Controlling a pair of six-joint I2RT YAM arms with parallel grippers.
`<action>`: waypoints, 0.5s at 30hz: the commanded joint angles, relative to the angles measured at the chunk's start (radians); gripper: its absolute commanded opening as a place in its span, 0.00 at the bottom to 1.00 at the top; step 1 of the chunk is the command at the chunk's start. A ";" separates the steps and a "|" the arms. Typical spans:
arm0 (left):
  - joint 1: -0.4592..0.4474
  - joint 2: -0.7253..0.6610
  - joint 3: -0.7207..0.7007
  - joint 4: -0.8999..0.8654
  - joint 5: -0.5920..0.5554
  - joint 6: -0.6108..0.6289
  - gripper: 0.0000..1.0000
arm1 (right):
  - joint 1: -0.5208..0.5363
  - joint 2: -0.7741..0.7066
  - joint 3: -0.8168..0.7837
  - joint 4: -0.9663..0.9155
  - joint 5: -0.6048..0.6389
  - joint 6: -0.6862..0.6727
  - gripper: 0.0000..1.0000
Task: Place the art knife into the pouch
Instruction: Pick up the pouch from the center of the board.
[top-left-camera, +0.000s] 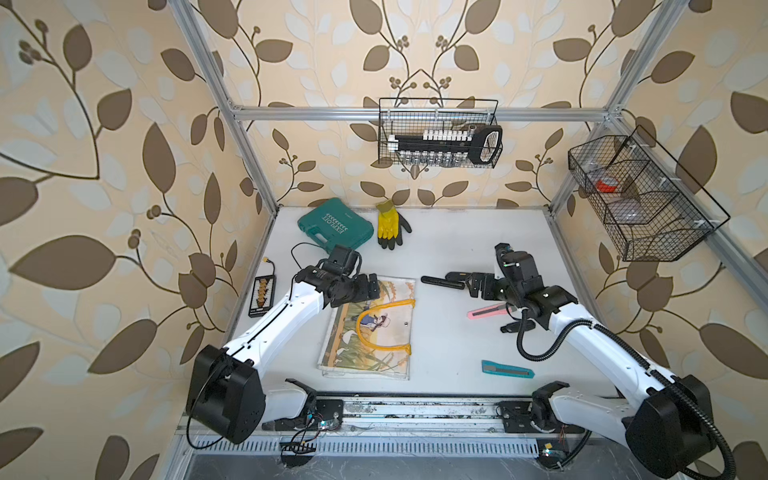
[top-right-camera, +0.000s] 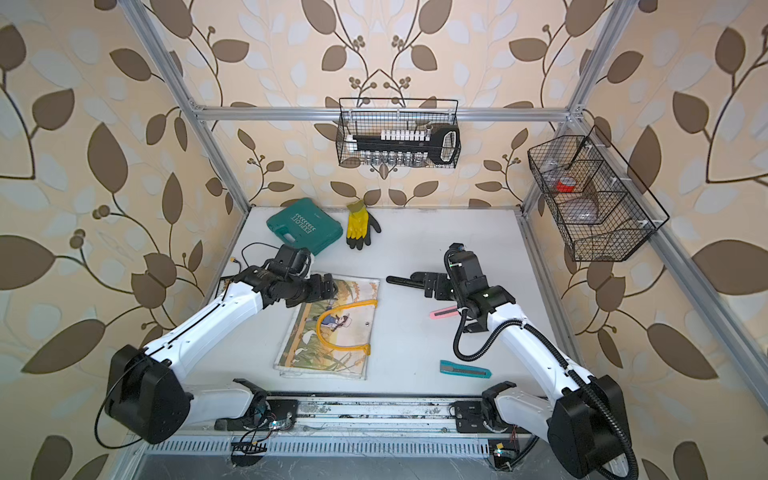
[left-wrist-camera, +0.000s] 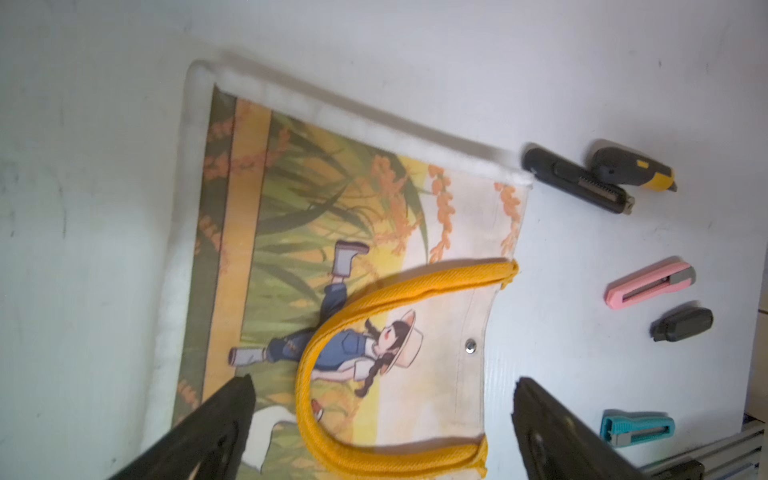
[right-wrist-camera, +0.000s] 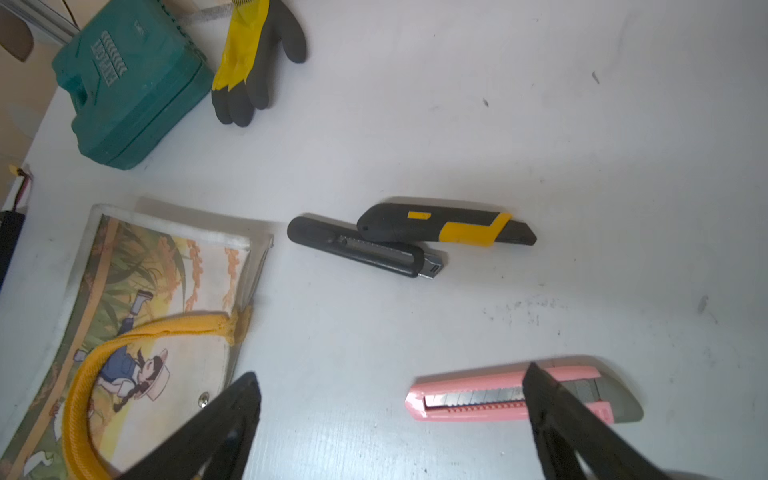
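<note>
The pouch (top-left-camera: 395, 328) (top-right-camera: 353, 332) lies flat on the white table, print up, with its yellow handles (left-wrist-camera: 399, 291) folded over it. Its mouth faces right. Several art knives lie to its right: a black one (right-wrist-camera: 357, 249), a black-and-yellow one (right-wrist-camera: 457, 228) overlapping it, a pink one (right-wrist-camera: 469, 397) (top-left-camera: 484, 311) and a teal one (top-left-camera: 507, 369) (left-wrist-camera: 638, 430). My left gripper (top-left-camera: 372, 286) (left-wrist-camera: 382, 380) hovers open over the pouch's far corner, holding nothing. My right gripper (top-left-camera: 473, 286) (right-wrist-camera: 390, 374) hangs open above the table between the black knives and the pink one, touching none.
A green tool case (top-left-camera: 334, 226) and a yellow-and-black glove (top-left-camera: 390, 224) lie at the back. A black board with a cable (top-left-camera: 262, 293) sits by the left wall. Wire baskets hang on the back frame (top-left-camera: 440, 137) and the right frame (top-left-camera: 640, 195).
</note>
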 joint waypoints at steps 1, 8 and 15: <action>0.000 -0.029 -0.040 -0.079 -0.038 -0.064 0.99 | 0.059 0.022 -0.014 -0.106 0.118 0.080 1.00; -0.016 -0.029 -0.203 0.046 0.018 -0.123 0.95 | 0.204 0.056 0.006 -0.140 0.245 0.165 1.00; -0.036 0.004 -0.257 0.121 -0.002 -0.145 0.88 | 0.247 0.044 -0.003 -0.128 0.228 0.183 0.99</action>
